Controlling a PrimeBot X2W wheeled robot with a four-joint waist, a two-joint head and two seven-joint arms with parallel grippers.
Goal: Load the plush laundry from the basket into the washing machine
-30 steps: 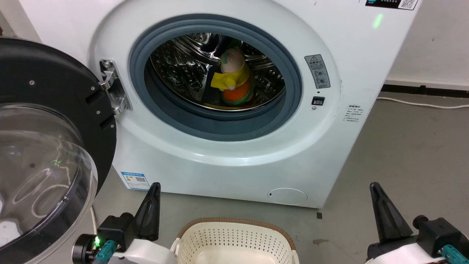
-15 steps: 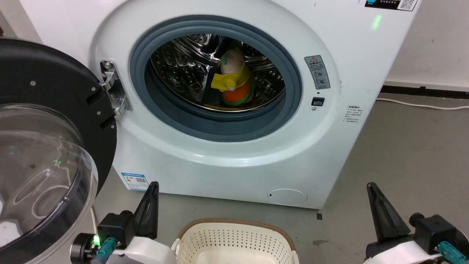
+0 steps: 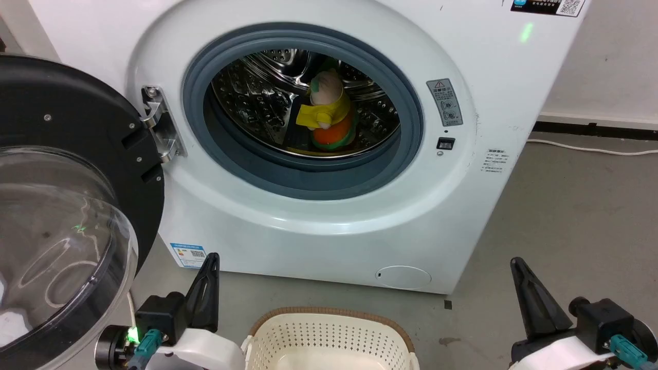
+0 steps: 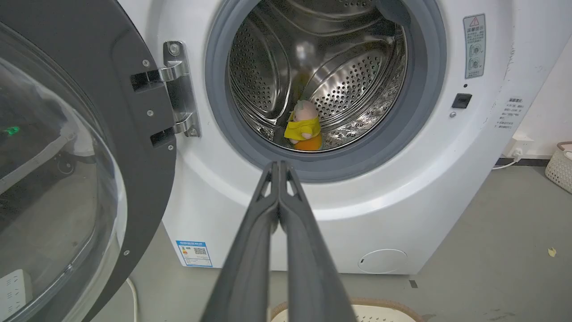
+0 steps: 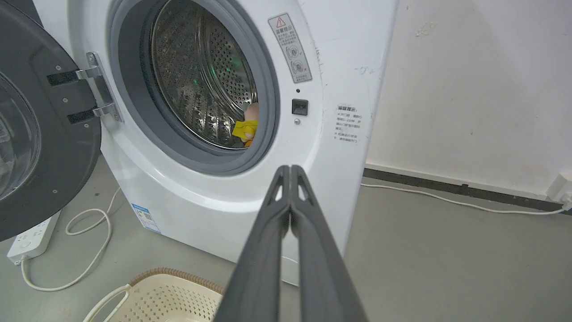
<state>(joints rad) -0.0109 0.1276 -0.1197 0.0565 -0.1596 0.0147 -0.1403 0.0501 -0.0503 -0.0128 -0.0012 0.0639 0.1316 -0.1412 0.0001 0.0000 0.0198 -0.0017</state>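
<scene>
The plush laundry, pale head, yellow top and orange skirt, sits inside the steel drum of the white washing machine, whose black-framed door hangs wide open at the left. In the left wrist view the plush laundry rests low in the drum; the right wrist view catches the plush laundry partly behind the grey ring. The cream basket stands on the floor before the machine, its visible part bare. My left gripper is shut beside the basket's left, my right gripper shut far to its right, both holding nothing.
A white power strip and its looping cable lie on the grey floor under the open door. Another white cable runs along the wall's dark skirting at the right. A second cream basket stands by the far wall.
Both grippers have slipped slightly down and leftward in the head view, while the picture has shifted a little. The plush and the basket stay where they were.
</scene>
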